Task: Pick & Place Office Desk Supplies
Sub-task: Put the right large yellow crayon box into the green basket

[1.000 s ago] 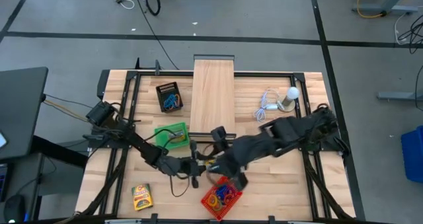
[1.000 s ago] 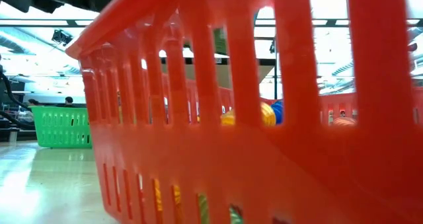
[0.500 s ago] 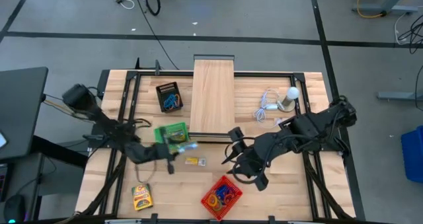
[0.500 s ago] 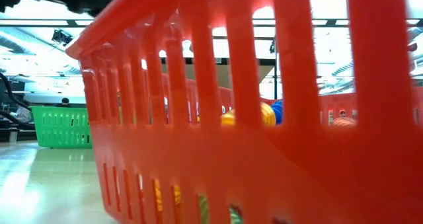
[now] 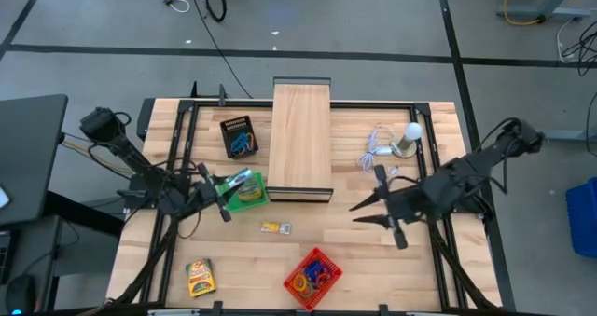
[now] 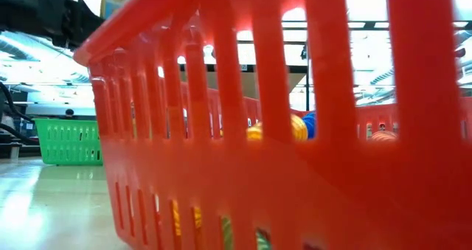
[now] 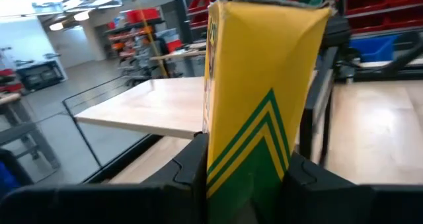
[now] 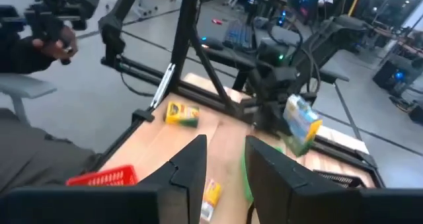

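between left end effector [image 7: 241, 178] fingers: crayon box [image 7: 258, 98]

Glossy slotted plastic on red basket [image 6: 310, 169] and green basket [image 6: 68, 141]. Pale wood with visible grain on table [image 5: 373, 265] and long box [image 5: 300, 134]. Printed smooth card on crayon box [image 7: 254, 92]. Matt dark fingers [image 7: 188, 168]. Smooth white bulb [image 5: 411, 132].

Grey concrete floor [image 5: 373, 18] with dark lines, ceiling strip lights [image 6: 413, 25]
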